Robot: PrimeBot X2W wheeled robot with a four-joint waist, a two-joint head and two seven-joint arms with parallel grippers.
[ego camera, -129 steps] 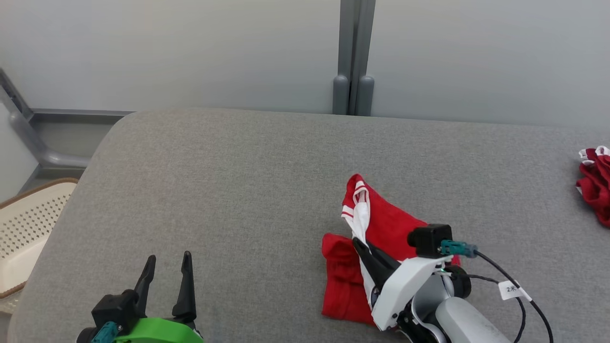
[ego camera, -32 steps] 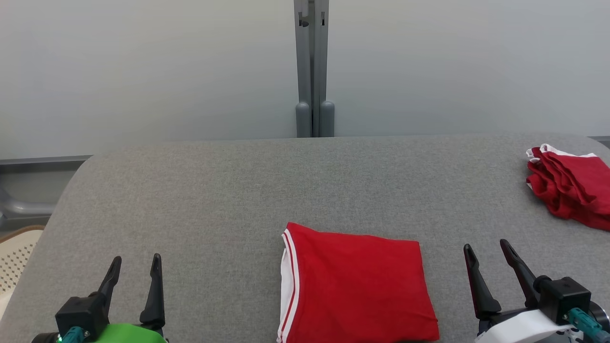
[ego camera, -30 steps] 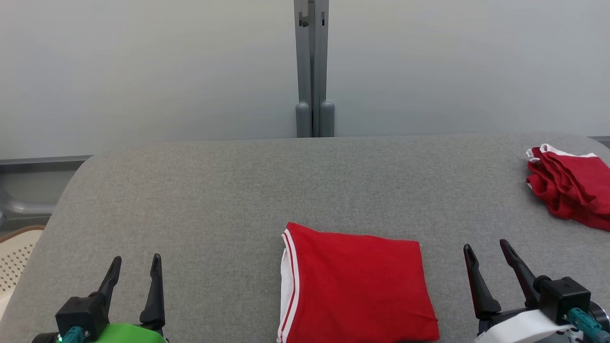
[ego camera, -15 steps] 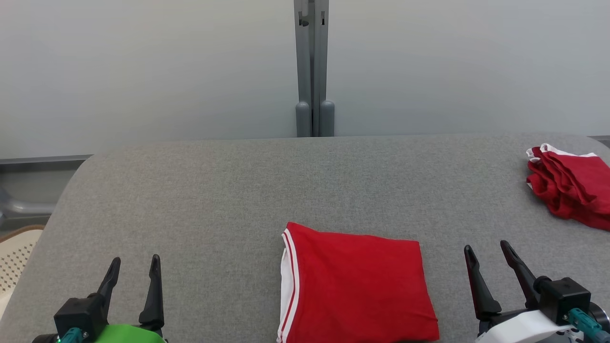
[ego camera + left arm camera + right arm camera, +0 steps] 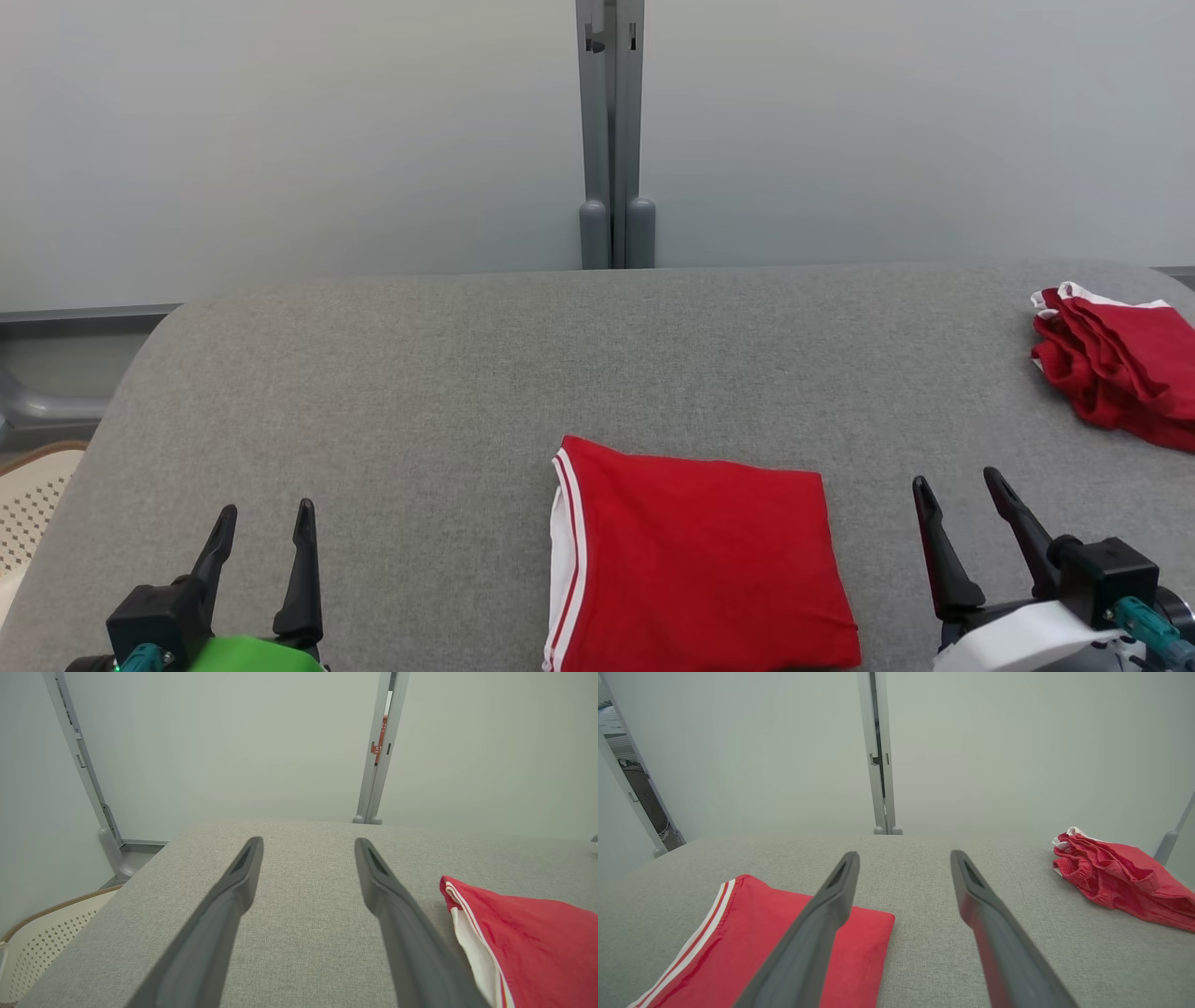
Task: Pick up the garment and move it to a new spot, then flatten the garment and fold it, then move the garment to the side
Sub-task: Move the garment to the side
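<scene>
A red garment (image 5: 700,560) with white trim along its left edge lies folded flat on the grey table (image 5: 420,373), near the front edge at the middle. In the left wrist view the folded garment (image 5: 528,942) is at the right; in the right wrist view the folded garment (image 5: 766,947) is at the lower left. My left gripper (image 5: 264,515) stands open at the lower left, well apart from it. To the garment's right my right gripper (image 5: 957,483) is open and holds nothing. Both pairs of fingers hover above bare table.
A second red garment (image 5: 1116,369) lies crumpled at the table's far right; the crumpled garment (image 5: 1115,882) is also at the right of the right wrist view. A cream perforated basket (image 5: 28,499) sits off the table's left edge. A grey post (image 5: 611,140) stands behind the table against the wall.
4.3 s ago the right gripper was on the half-folded garment; since then the head camera has shifted and the garment lies folded flat. Over the last second the right gripper drifted slightly right.
</scene>
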